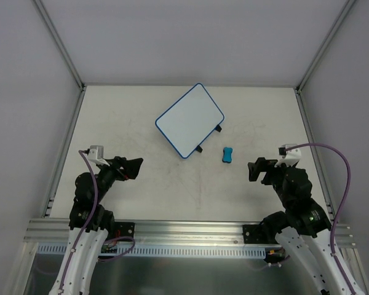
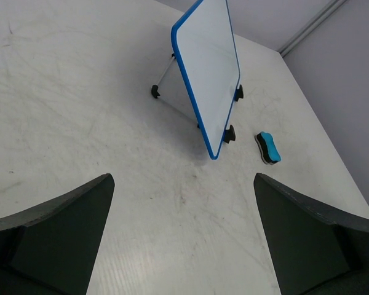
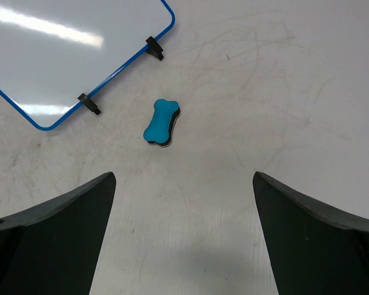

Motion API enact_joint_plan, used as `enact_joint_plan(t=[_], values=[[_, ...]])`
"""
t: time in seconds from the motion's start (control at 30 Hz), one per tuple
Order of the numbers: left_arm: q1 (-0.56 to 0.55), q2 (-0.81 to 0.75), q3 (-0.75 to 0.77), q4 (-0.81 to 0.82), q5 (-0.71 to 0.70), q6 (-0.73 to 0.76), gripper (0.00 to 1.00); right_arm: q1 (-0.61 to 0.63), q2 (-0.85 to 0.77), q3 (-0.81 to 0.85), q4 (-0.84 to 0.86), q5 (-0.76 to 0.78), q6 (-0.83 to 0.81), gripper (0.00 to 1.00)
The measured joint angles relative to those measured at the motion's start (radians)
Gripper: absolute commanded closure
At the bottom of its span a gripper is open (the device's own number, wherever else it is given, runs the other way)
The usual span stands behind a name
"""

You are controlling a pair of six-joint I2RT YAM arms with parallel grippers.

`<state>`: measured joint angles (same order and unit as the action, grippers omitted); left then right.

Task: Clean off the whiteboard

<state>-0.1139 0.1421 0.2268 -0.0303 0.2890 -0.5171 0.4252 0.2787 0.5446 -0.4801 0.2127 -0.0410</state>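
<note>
whiteboard ahead, between left gripper, right gripper

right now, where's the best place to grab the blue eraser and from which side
Grip the eraser across its pinched waist, coming straight down from above with the right end effector, which is open and nearer. The eraser lies flat, blue side up, apart from the whiteboard, so both long sides are free. The narrow middle should keep it from sliding out lengthwise.
</note>
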Motion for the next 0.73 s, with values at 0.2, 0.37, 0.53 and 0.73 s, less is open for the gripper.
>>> enact_joint_plan(t=[0.2, 0.37, 0.53, 0.73], values=[[0.0, 0.014, 0.0, -0.03, -0.012, 0.008, 0.01, 0.0, 0.013, 0.0, -0.001, 0.009, 0.0, 0.01], [0.0, 0.021, 0.0, -0.032, -0.013, 0.009, 0.01, 0.0, 0.017, 0.0, -0.001, 0.011, 0.003, 0.01], [0.0, 0.021, 0.0, -0.033, -0.014, 0.009, 0.01, 0.0, 0.017, 0.0, -0.001, 0.012, 0.003, 0.01], [0.0, 0.021, 0.0, -0.037, -0.014, 0.01, 0.01, 0.0, 0.017, 0.0, -0.001, 0.011, 0.003, 0.01]])
